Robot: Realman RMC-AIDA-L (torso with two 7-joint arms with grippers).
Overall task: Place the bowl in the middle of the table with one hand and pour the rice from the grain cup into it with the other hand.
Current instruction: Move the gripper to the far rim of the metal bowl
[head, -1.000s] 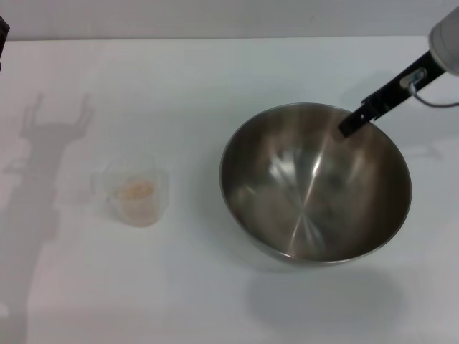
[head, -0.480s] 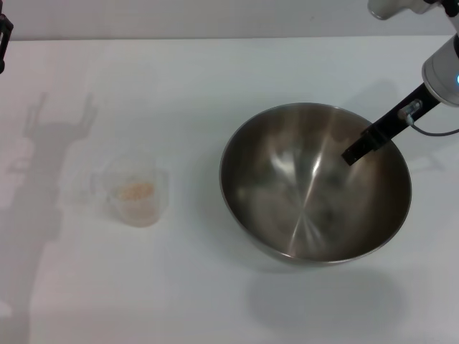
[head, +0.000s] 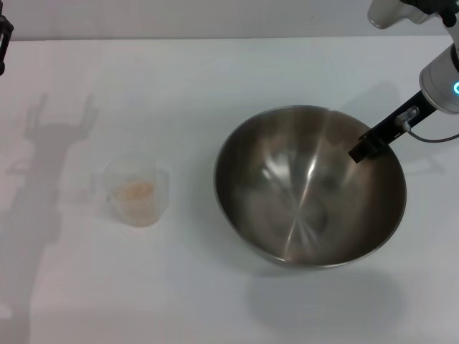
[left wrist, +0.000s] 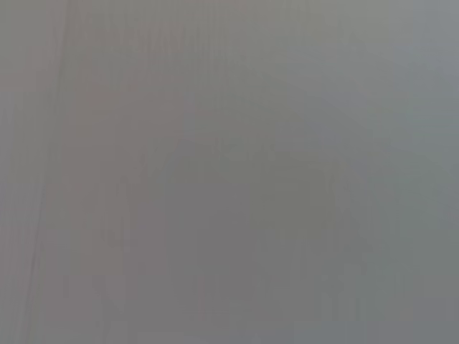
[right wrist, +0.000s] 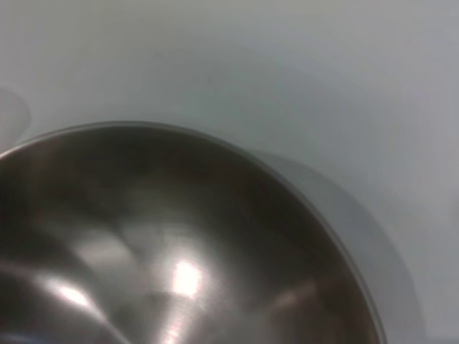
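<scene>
The steel bowl (head: 287,201) is right of the table's middle, and its shadow falls apart from it on the table (head: 179,86) at the near side. My right gripper (head: 361,150) is closing on the bowl's far right rim, with one black finger (head: 376,137) inside the bowl. The right wrist view shows the bowl's shiny inside (right wrist: 179,272) from close up. The clear grain cup (head: 136,208) stands upright to the left with a little rice (head: 135,190) in it. My left gripper (head: 3,39) shows only as a black bit at the far left edge, well away from the cup.
The left arm's shadow (head: 50,143) lies on the table behind and left of the cup. A wide stretch of bare tabletop separates cup and bowl. The left wrist view shows only a plain grey surface.
The bowl has shifted slightly to the left as the right gripper closes on its rim. The right arm has moved a little down and to the right. The cup has not moved.
</scene>
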